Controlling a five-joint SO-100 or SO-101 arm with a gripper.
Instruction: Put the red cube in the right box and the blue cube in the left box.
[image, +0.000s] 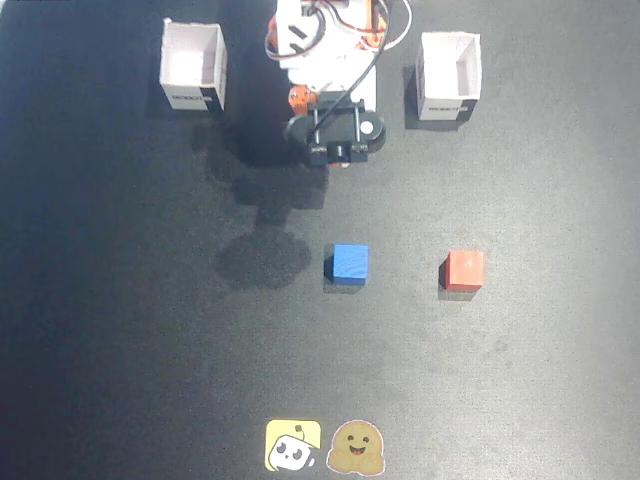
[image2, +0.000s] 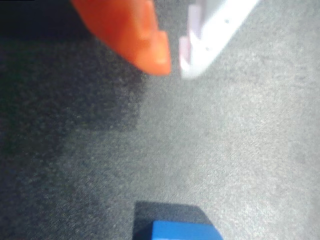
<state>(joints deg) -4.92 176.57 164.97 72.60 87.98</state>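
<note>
Two fingertips, one orange (image2: 145, 45) and one white (image2: 210, 40), show at the top of the wrist view, their tips nearly touching with only a thin gap between them; the jaws are all but closed and hold nothing, hanging over the bare dark table (image2: 240, 150). The blue cube (image2: 185, 231) lies at the bottom edge of that view, well apart from the tips. In the fixed view the blue cube (image: 348, 264) sits on the table (image: 120, 330) below the arm's head (image: 335, 130), with the red cube (image: 464, 270) to its right. One white box (image: 193, 68) stands upper left, another white box (image: 447, 77) upper right.
</note>
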